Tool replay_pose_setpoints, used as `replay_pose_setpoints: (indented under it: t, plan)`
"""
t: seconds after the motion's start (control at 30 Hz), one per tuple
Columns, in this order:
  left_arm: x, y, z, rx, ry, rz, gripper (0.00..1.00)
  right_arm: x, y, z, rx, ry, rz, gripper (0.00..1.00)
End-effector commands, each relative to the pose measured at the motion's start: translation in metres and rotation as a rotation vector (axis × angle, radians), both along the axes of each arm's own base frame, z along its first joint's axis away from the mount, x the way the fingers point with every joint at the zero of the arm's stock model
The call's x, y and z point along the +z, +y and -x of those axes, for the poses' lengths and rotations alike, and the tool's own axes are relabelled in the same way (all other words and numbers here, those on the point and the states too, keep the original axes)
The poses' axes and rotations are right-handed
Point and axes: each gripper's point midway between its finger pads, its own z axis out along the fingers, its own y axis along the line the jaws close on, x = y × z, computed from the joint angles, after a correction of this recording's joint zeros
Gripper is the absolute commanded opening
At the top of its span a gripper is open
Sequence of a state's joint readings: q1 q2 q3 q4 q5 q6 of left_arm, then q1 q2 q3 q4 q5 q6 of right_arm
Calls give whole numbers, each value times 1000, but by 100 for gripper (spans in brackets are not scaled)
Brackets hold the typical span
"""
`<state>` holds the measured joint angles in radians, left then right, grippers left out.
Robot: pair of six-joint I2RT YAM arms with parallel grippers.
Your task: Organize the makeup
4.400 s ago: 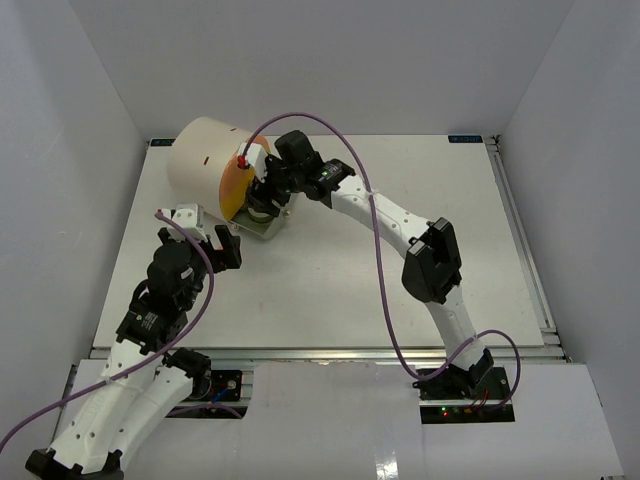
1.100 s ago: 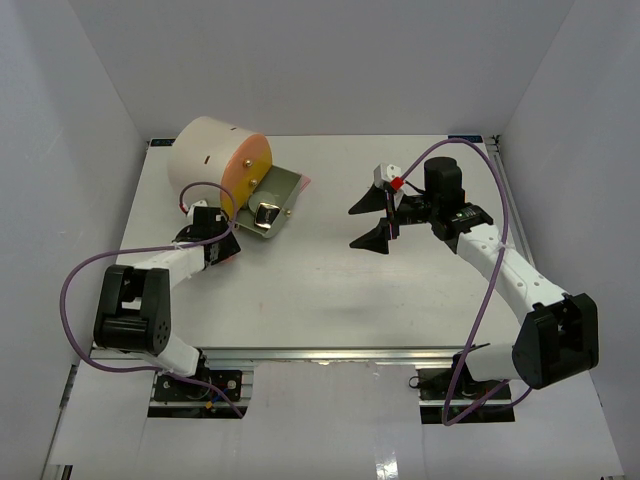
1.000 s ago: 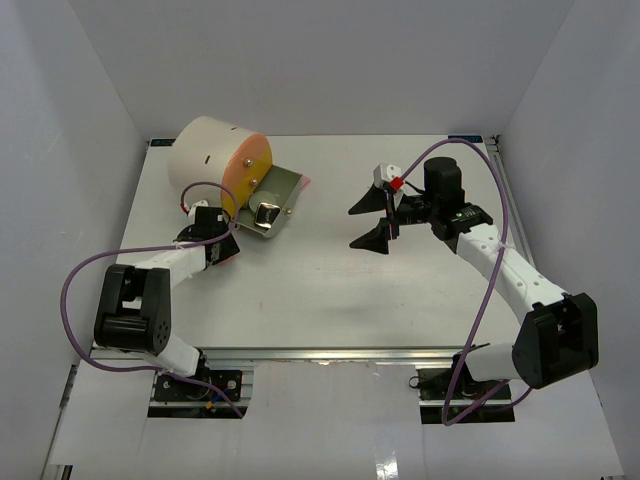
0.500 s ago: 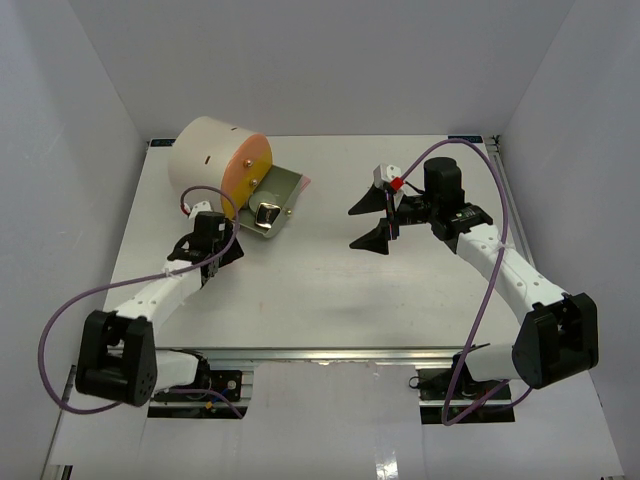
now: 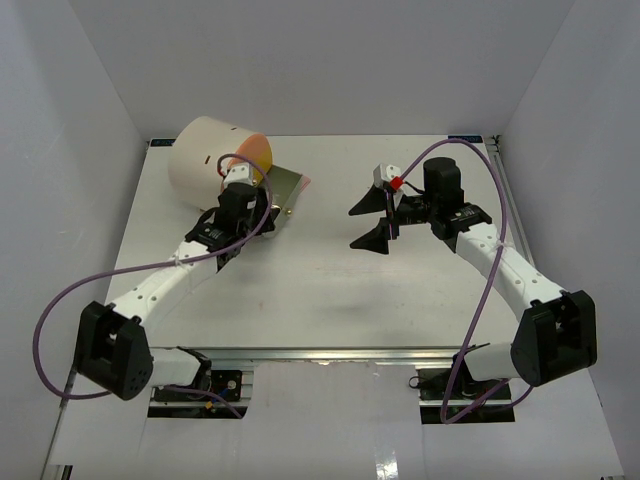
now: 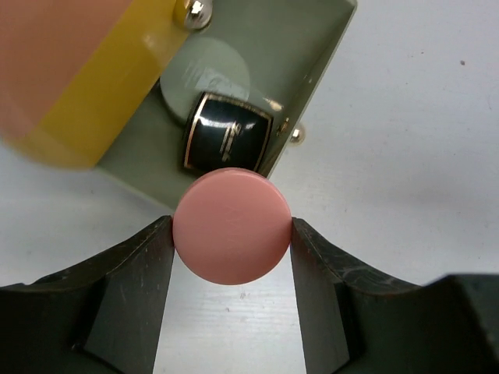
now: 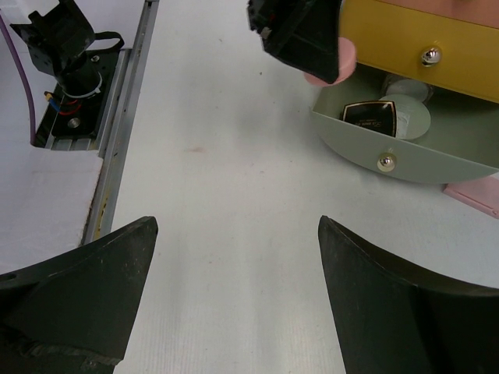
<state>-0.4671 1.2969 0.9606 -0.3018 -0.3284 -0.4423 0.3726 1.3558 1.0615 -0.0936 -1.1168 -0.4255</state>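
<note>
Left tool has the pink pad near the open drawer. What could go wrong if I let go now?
1. The pink pad in the left tool hangs over the front rim of the green drawer, not clearly inside; dropped here it may hit the rim and roll onto the table.
2. The black-gold compact and a pale round jar lie just inside, so the pad may land tilted on them.

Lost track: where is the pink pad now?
Left wrist view: the pink pad sits clamped in the left gripper, at the edge of the open green drawer, near the black-gold compact.
</note>
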Motion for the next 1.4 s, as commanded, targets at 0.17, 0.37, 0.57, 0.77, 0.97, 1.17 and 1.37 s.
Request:
replay_pose_setpoints:
  t: [0.17, 0.37, 0.57, 0.77, 0.97, 1.17, 1.37]
  plan:
    - [35, -32, -92, -91, -97, -194, 22, -1, -5, -8, -16, -15, -12, 90]
    - [7, -37, -125, -112, -50, -325, 26, -2, -7, -10, -21, -7, -11, 90]
    - [-6, -35, -133, -104, -27, -371, 50, -4, -9, -13, -29, 1, -8, 90]
    - [-4, -38, -131, -120, -26, -357, 88, -10, -9, -16, -33, 18, 0, 90]
    - [6, -47, -129, -156, -30, -308, 98, -17, -9, -27, -82, 48, 29, 90]
    - [55, -67, -110, -249, -98, -169, 98, -51, -11, -76, -329, 161, 182, 90]
    - [106, -59, -47, -351, -194, -63, 98, -92, 13, -145, -600, 198, 420, 90]
